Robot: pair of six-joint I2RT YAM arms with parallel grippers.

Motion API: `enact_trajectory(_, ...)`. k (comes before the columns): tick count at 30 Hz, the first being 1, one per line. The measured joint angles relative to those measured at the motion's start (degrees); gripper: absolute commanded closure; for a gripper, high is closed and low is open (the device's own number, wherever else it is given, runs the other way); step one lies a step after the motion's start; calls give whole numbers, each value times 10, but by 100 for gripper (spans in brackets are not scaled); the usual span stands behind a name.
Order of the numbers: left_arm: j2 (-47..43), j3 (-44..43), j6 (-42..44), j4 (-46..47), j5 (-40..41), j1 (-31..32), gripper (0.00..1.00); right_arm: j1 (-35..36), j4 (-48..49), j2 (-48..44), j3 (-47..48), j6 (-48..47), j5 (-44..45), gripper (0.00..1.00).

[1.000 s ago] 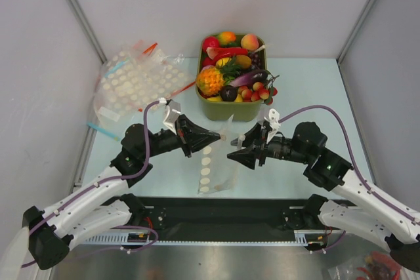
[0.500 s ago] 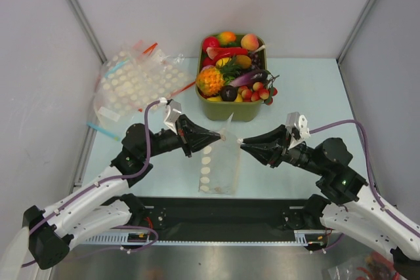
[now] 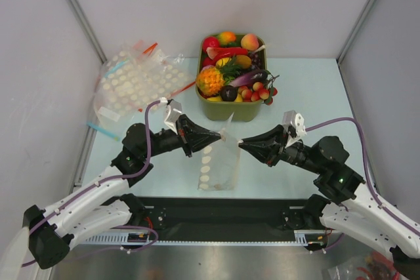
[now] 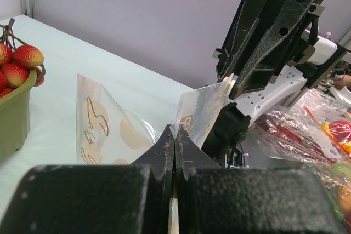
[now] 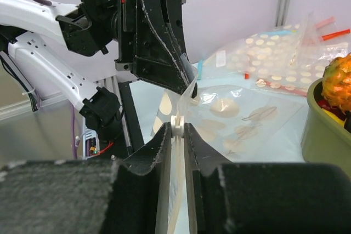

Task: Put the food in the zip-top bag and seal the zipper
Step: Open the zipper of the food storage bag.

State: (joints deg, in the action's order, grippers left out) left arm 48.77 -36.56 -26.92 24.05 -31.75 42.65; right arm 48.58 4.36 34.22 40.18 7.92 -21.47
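Observation:
The zip-top bag (image 3: pixel 222 162) hangs upright between the two arms, clear with pale dots, its lower edge clear above the table. My left gripper (image 3: pixel 222 137) is shut on the bag's top edge (image 4: pixel 193 114), its tips (image 4: pixel 174 131) pressed together. My right gripper (image 3: pixel 241 142) faces it from the right, its jaws (image 5: pixel 176 129) closed on the small white slider (image 5: pixel 176 124) of the zipper at the bag's mouth. The food sits in the green bin (image 3: pixel 230 111): a pineapple (image 3: pixel 210 81), red berries (image 3: pixel 254 92) and other pieces. Nothing shows inside the bag.
A heap of dotted clear bags (image 3: pixel 134 83) with red and blue strips lies at the back left. The bin stands just behind the held bag. The arm bases and a black rail (image 3: pixel 223 211) run along the near edge.
My right gripper has turned, swung up to the bag's top right corner and closed on the zipper slider. The left gripper has kept its hold and place.

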Motion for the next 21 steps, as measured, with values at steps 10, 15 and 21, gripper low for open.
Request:
enact_trajectory(10,10,0,0,5,-2,2,100,0,2,1,0,-1,-2,95)
enact_trajectory(15,10,0,4,5,-3,3,40,0,2,6,0,2,-3,100)
enact_trajectory(21,-2,0,3,5,1,4,19,0,2,33,0,7,-16,100)
